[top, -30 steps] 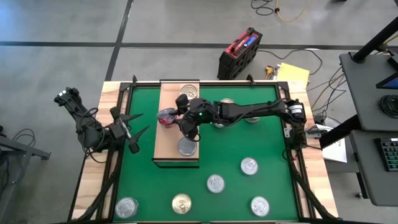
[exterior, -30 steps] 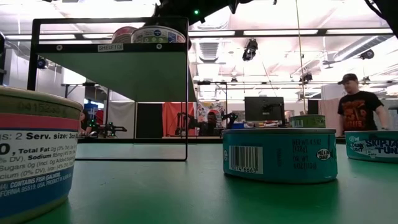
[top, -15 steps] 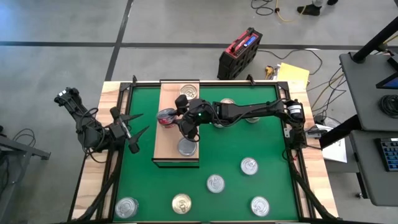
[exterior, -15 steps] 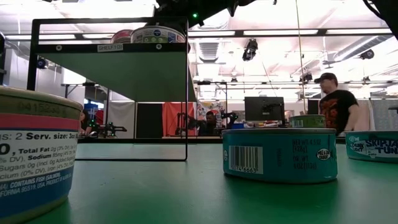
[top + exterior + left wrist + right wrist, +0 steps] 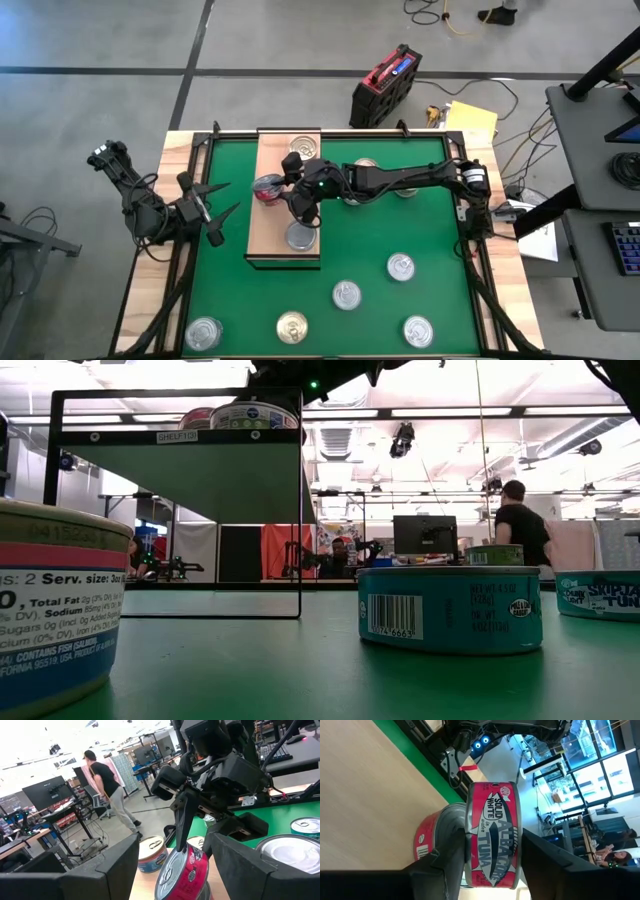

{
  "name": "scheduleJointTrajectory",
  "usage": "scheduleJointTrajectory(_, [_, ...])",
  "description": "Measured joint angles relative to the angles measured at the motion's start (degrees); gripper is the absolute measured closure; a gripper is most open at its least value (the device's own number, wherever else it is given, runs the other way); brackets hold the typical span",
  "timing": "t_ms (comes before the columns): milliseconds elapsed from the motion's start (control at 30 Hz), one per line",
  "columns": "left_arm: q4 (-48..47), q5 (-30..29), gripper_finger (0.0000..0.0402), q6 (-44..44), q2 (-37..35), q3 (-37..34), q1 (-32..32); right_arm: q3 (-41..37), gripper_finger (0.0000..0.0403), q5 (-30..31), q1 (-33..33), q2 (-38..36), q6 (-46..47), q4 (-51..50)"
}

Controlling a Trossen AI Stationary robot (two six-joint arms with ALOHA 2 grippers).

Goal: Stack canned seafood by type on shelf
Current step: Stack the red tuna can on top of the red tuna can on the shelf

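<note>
The shelf is a raised wooden board on a black frame at the table's left of centre. On it stand a silver-lidded can at the far end and another at the near end. My right gripper reaches in from the table's right and is shut on a red tuna can, held tilted over the board's left half. A second red can sits on the board right beside it. My left gripper waits open at the table's left edge, pointing at the shelf. My right gripper has the red tuna can between its two fingers, one finger against one flat end and the other against the opposite end. The fingers come level from the table's right, rolled over. The can is tilted, lid facing the far left. Whether its lower rim rests on the second red can is hidden.
Several loose cans lie on the green mat toward the near edge, among them a gold-lidded one and silver ones. Two more cans sit partly under the right arm. A person walks in the room beyond.
</note>
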Motion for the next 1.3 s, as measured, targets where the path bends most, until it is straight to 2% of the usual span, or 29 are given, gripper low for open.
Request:
scheduleJointTrajectory(300, [0.00,0.00,0.0169,-0.02,0.01,0.01,0.01,-0.02,0.0211,-0.06,0.02,0.07,1.41,-0.55])
scheduleJointTrajectory(633, [0.00,0.02,0.0169,-0.02,0.01,0.00,0.02,-0.04,0.0207,-0.06,0.04,0.07,1.41,-0.47])
scheduleJointTrajectory(967, [0.00,0.02,0.0169,-0.11,0.01,0.00,0.00,-0.04,0.0186,-0.08,0.15,0.07,3.12,-0.29])
scheduleJointTrajectory(1300, [0.03,0.10,0.0169,-1.11,0.80,0.01,0.00,-0.03,0.0158,-0.28,0.15,0.07,8.71,0.14])
